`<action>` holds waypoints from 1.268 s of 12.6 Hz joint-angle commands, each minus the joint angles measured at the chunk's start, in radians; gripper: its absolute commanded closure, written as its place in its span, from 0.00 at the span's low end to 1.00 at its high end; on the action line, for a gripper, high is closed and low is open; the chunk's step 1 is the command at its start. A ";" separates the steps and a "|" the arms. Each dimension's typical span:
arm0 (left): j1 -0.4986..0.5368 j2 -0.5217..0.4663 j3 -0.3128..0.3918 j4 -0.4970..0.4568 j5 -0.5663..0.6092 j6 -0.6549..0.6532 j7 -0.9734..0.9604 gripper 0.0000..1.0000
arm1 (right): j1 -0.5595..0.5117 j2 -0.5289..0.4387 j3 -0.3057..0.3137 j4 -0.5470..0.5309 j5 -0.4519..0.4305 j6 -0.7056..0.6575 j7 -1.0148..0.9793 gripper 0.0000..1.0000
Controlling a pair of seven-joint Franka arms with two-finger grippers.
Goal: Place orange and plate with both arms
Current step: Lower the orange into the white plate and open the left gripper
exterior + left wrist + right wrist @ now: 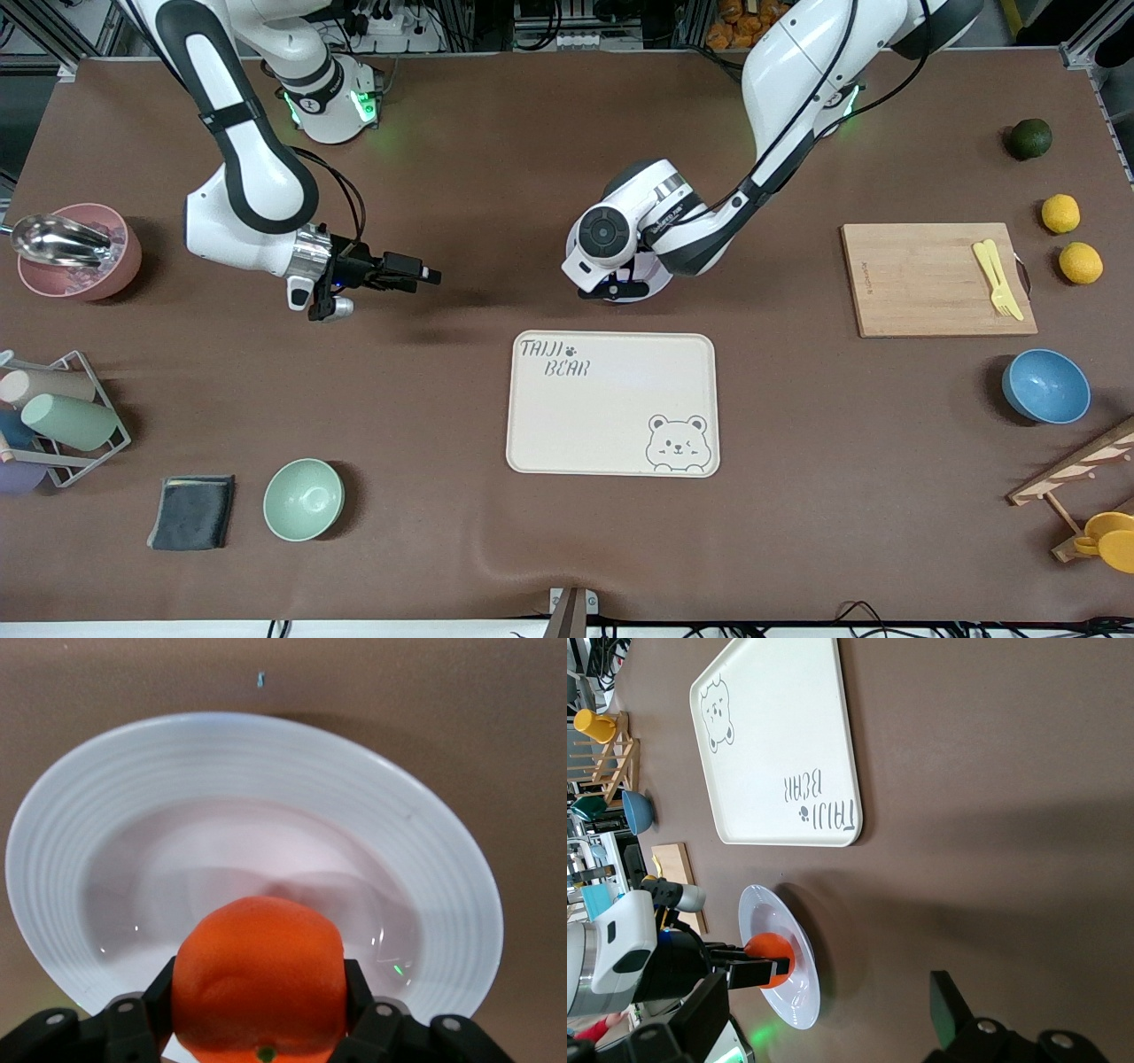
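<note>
1. Right tool (431, 276), left of centre in the front view, waits with fingers spread, holding nothing, over bare bench (443, 549).
2. Left tool (259, 1010), mid-frame, grips the orange (259, 974) directly above the plate (80, 815) (plate mostly hidden from the front).
3. Tray (611, 403) lies lower in the frame, near the plate.

Big brown table (461, 177), loads of stuff on it. Cream bear tray (611, 403) in the middle, plate (266, 806) just farther from the camera. Toward the left arm's end: cutting board (921, 279), blue bowl (1045, 385), two lemons (1060, 213), a dark green fruit (1029, 138). Right arm's end has a pink bowl (84, 266), cup rack (84, 416), grey cloth (192, 511), mint bowl (303, 499).
</note>
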 commanded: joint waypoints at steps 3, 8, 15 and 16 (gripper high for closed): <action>0.007 -0.079 0.005 0.020 0.023 -0.026 -0.027 0.00 | 0.016 0.000 -0.006 -0.019 0.032 0.014 -0.043 0.00; 0.131 -0.150 0.009 0.202 0.026 -0.250 -0.010 0.00 | 0.065 0.011 -0.006 -0.023 0.083 0.069 -0.045 0.00; 0.442 -0.326 0.006 0.204 0.026 -0.295 0.338 0.00 | 0.247 0.095 -0.006 -0.022 0.386 0.118 -0.177 0.00; 0.482 -0.344 0.006 0.204 0.026 -0.295 0.402 0.00 | 0.266 0.111 -0.006 -0.022 0.423 0.139 -0.210 0.00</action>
